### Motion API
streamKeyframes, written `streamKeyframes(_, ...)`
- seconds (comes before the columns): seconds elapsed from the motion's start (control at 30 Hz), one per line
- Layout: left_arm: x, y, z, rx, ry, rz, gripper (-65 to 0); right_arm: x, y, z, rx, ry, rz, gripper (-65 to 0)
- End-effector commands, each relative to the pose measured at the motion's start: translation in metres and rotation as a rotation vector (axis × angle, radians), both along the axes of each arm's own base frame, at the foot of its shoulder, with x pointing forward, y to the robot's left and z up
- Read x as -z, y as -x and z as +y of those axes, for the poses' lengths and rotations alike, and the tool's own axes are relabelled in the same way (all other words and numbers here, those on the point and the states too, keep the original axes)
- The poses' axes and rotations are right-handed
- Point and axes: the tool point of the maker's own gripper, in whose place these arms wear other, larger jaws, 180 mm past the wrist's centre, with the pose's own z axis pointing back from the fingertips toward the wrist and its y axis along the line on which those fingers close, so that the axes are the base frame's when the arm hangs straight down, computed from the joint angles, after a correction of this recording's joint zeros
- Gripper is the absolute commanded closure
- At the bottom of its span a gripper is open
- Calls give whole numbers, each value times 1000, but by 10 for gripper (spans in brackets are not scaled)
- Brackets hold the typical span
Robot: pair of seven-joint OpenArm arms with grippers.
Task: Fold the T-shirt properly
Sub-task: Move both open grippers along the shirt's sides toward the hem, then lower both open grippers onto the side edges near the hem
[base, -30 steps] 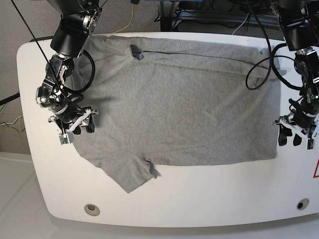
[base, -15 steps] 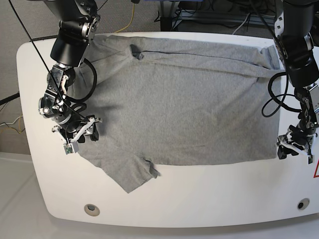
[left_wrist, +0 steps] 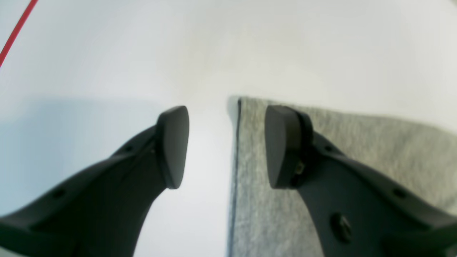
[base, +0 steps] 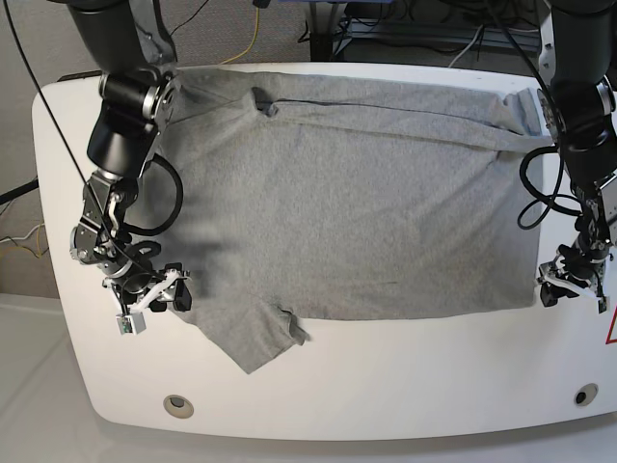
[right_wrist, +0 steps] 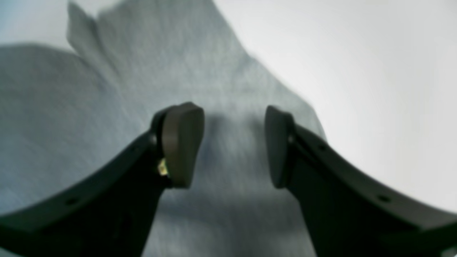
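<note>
While the T-shirt (base: 347, 203) lies spread flat across the white bench (base: 405, 386) in the base view, plain grey side up, its near sleeve pokes out toward the front edge at lower left and a long crease runs along its far edge. At that view's left the right hand (base: 154, 307) hangs low just over the shirt's side edge beside the sleeve; at that view's right the left hand (base: 571, 289) sits low at the shirt's near right corner. Cables trail on the floor behind the bench, and a red mark shows at the bench's right edge

From the left wrist view, the left hand (left_wrist: 226, 146) has its two dark fingers (left_wrist: 173, 146) standing apart with nothing between them but bench and cloth edge. The hemmed edge of the T-shirt (left_wrist: 357, 153) runs up between them: one finger is over bare bench (left_wrist: 285, 53), the other over grey fabric. A thin red line (left_wrist: 18, 32) crosses the top left corner

From the right wrist view, which is blurred, the right hand (right_wrist: 234, 146) is likewise parted, clamped on nothing, both fingers (right_wrist: 182, 146) over the T-shirt (right_wrist: 71, 142). Fabric fills the left and middle, its edge slanting down to the right against bare bench (right_wrist: 375, 89)
</note>
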Motion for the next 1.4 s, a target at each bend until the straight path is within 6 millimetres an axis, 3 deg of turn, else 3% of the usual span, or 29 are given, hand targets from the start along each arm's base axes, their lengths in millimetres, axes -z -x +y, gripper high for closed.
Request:
streamKeyframes(0.0,-16,-8,8,-10,-7,-41,-318,-19,-15,-8,15,-11,-60,-303)
streamKeyframes(0.27,-10,-6,4,-2,-12,-31,-314,-14,-24,-12,41,-39,-94,-300)
streamKeyframes(1.07,7,-1,-4,2,13,10,-307,-13,-23,0,29,-57,-117,-302)
streamKeyframes(1.37,6,-7,-11,-1,24,-9,-310,-16,-25,-5,37,-52,-125,-305)
